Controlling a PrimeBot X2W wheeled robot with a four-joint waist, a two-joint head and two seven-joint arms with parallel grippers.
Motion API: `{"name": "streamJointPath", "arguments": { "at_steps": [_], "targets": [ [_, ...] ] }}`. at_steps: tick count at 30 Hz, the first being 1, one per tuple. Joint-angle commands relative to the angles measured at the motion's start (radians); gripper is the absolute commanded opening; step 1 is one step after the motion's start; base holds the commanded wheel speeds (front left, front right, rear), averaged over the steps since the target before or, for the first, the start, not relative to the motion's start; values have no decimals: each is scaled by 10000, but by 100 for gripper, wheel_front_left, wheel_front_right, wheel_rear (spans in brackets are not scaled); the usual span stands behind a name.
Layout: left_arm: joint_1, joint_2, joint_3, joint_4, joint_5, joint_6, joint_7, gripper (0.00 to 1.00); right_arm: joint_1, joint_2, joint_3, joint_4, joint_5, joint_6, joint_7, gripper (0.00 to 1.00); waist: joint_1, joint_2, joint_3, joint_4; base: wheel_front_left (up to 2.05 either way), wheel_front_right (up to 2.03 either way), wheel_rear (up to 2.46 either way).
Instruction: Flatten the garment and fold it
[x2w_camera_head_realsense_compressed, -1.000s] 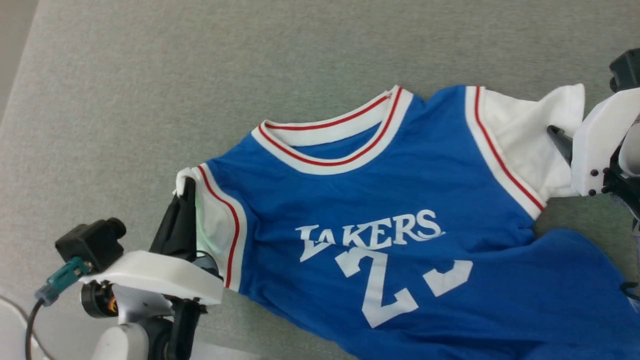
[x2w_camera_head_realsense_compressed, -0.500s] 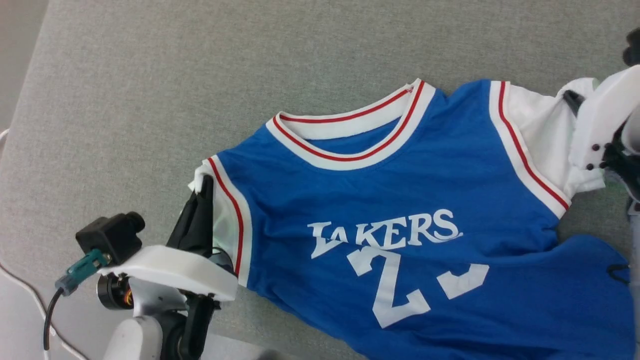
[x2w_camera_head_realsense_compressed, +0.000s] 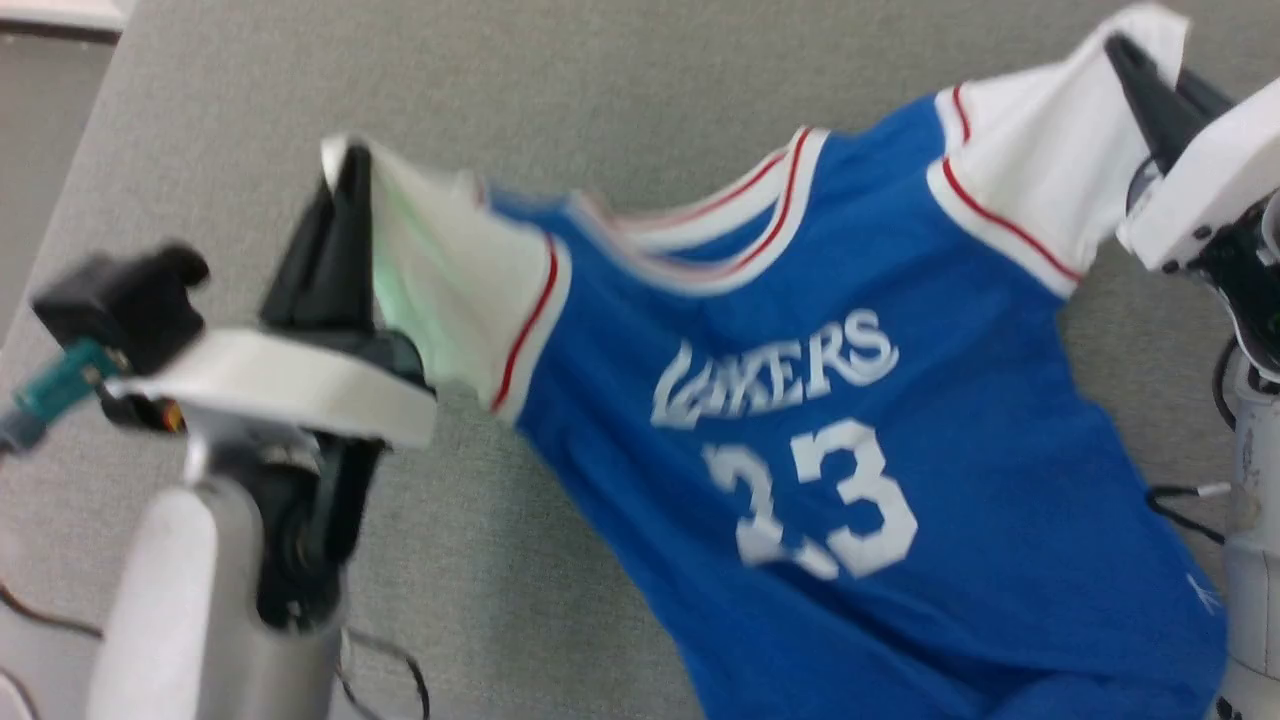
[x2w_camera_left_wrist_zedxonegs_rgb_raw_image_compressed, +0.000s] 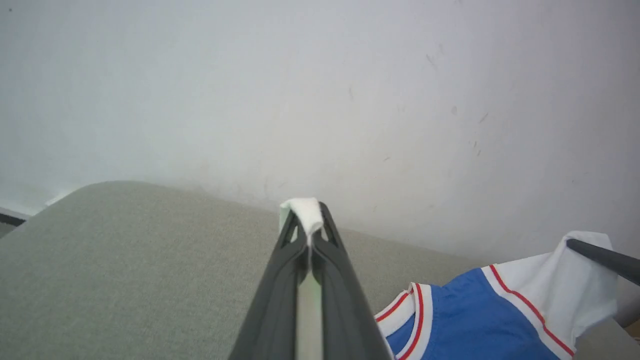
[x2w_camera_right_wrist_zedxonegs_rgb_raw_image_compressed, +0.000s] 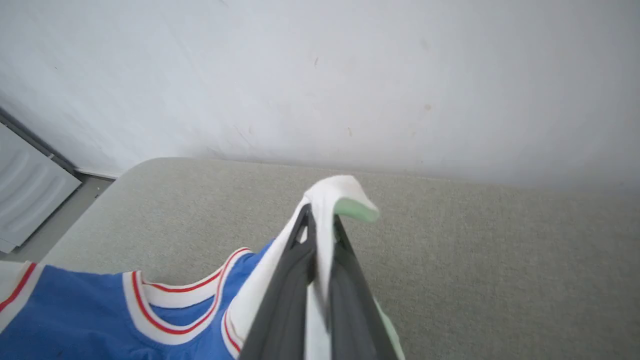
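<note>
The garment (x2w_camera_head_realsense_compressed: 850, 300) is a royal-blue jersey with white lettering, white sleeves and a red-and-white striped collar (x2w_camera_head_realsense_compressed: 740, 230). It hangs lifted between both arms over the grey surface, its lower part trailing down to the bottom right. My left gripper (x2w_camera_head_realsense_compressed: 345, 170) is shut on the white end of one sleeve (x2w_camera_left_wrist_zedxonegs_rgb_raw_image_compressed: 307, 215). My right gripper (x2w_camera_head_realsense_compressed: 1130, 50) is shut on the white end of the other sleeve (x2w_camera_right_wrist_zedxonegs_rgb_raw_image_compressed: 330, 200). In the left wrist view the garment (x2w_camera_left_wrist_zedxonegs_rgb_raw_image_compressed: 475, 320) shows at the lower right, and the other arm's dark finger (x2w_camera_left_wrist_zedxonegs_rgb_raw_image_compressed: 605, 257) holds its far sleeve.
A grey fabric-covered surface (x2w_camera_head_realsense_compressed: 600, 90) lies under the garment, with a pale wall (x2w_camera_left_wrist_zedxonegs_rgb_raw_image_compressed: 320, 90) behind it. Dark cables (x2w_camera_head_realsense_compressed: 1180, 500) hang by the right arm and others trail at the lower left. A grey cabinet (x2w_camera_right_wrist_zedxonegs_rgb_raw_image_compressed: 30, 190) stands off the surface's left end.
The right gripper has shut on the sleeve end. Both arms have risen, lifting the garment's shoulders off the surface so the front hangs straighter. The head camera has also shifted.
</note>
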Motion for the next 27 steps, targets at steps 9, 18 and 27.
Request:
{"name": "streamJointPath", "arguments": {
  "at_steps": [9, 18, 27],
  "targets": [
    [-3522, 933, -188, 1159, 555, -385, 1489, 0, -1484, 176, 424, -283, 506, -9, -1061, 0, 0, -1, -1979, -1220, 0, 0, 0],
    [-6243, 1138, -397, 2923, 436, -535, 2889, 0, -3410, 259, 1103, 356, 355, -9, -680, 0, 0, -1, -2470, -2046, 0, 0, 0],
    [-8420, 1265, -465, 3924, 542, -256, 4018, 0, -5098, 769, 774, 1628, 83, -9, 407, 0, 0, -1, -1926, -2705, 0, 0, 0]
  ]
}}
